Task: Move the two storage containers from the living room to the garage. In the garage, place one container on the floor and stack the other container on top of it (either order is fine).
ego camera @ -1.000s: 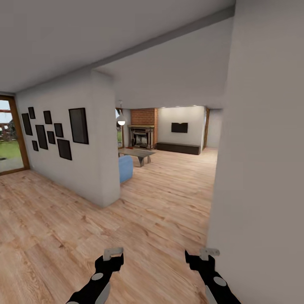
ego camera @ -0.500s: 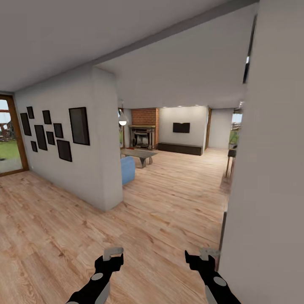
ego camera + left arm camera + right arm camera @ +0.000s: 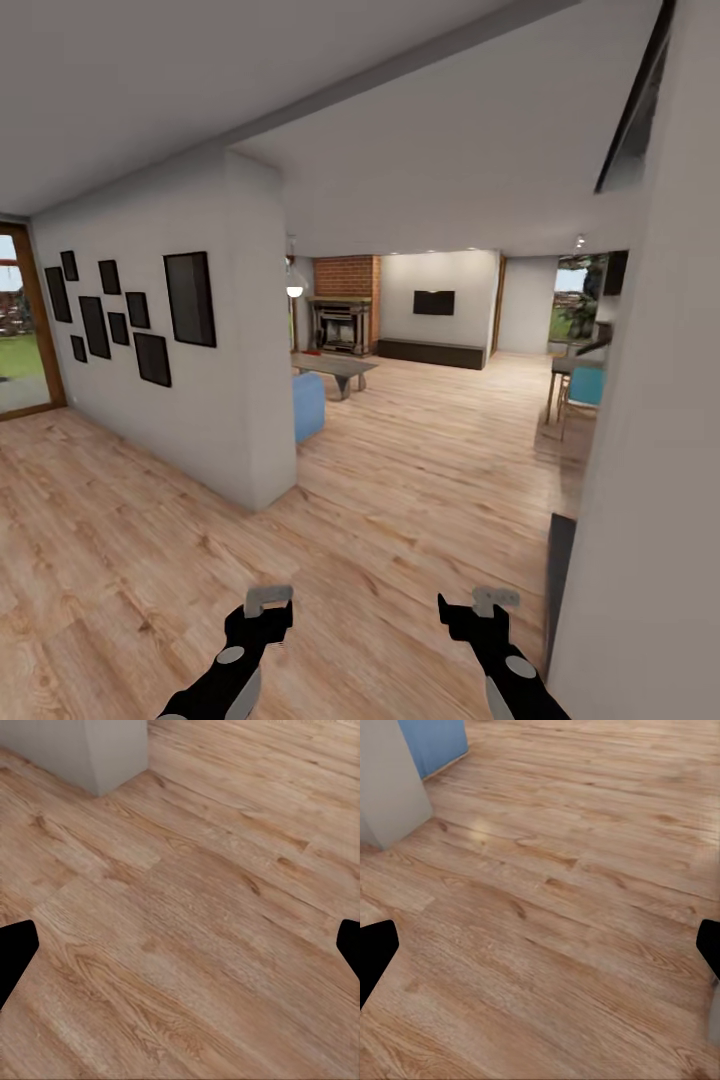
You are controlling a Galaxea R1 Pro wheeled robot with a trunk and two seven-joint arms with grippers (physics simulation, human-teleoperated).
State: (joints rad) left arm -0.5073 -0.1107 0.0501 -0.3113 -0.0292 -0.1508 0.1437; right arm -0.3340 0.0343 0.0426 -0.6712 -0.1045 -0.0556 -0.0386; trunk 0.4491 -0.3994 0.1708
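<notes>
The left wrist camera looks down on a light wood plank floor [image 3: 195,937], its boards running on a slant with dark knots and wavy grain. A grey-white wall corner [image 3: 97,754] meets the floor at the far side of it. The left gripper [image 3: 180,949] has its two black fingertips [image 3: 15,956] set wide apart over bare planks, nothing between them.

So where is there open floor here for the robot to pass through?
The wood plank floor is bare between the partition wall and the near wall. It is crowded farther in: blue sofa and coffee table.
</notes>
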